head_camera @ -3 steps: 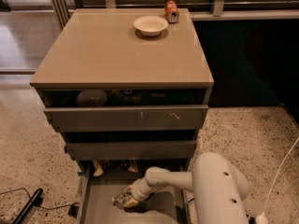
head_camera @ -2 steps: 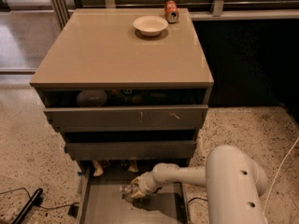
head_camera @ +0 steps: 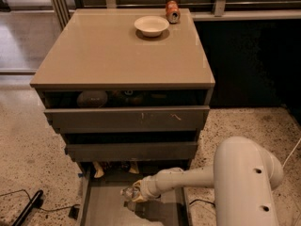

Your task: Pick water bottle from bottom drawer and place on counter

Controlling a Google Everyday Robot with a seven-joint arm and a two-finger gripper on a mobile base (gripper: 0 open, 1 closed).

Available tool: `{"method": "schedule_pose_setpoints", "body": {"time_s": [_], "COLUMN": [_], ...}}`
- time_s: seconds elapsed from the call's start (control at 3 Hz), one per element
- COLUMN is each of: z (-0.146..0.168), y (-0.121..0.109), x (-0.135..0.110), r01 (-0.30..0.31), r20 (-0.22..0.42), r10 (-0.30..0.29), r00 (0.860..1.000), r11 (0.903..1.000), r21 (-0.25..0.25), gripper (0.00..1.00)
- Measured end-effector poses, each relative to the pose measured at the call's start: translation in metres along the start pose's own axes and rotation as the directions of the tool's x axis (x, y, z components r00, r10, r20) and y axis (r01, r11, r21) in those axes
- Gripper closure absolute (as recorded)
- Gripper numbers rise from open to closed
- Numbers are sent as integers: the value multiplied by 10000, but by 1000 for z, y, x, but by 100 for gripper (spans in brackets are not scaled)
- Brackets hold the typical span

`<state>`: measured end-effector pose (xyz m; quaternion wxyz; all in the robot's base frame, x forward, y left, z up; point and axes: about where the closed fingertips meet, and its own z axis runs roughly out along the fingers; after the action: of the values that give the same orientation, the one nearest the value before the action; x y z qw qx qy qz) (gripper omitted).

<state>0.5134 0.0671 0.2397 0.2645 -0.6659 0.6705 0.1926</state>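
Observation:
The bottom drawer (head_camera: 101,206) is pulled out at the foot of the cabinet, showing a flat grey floor. The water bottle (head_camera: 129,192), clear and crinkled, is just above that floor inside the drawer. My gripper (head_camera: 137,193) is at the end of the white arm, reaching leftward into the drawer, and is right at the bottle. The counter (head_camera: 117,51) is the glossy tan top of the cabinet, far above the gripper.
A white bowl (head_camera: 151,25) and an orange-red soda can (head_camera: 172,11) stand at the counter's back edge. Two shallower drawers (head_camera: 127,119) above stand partly open with items inside. Small objects (head_camera: 99,169) lie at the drawer's back. A black cable (head_camera: 28,208) lies on the speckled floor at left.
The arm has swung right and lifted slightly; the gripper with the bottle has moved from the drawer floor's left-centre toward its middle and a bit higher.

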Motion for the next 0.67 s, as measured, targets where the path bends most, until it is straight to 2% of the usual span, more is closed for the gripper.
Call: {"method": "schedule_pose_setpoints", "body": {"time_s": [0.33,0.67], "z": [0,-43], "y": [0,-6], "x": [0,17], "r01": [-13,-339], "r20": [-10,-132], "r10": [13,350], "r00": [10000,9993], "r11": [10000,9967], "r21": [-16,732], "gripper": [100,100]}}
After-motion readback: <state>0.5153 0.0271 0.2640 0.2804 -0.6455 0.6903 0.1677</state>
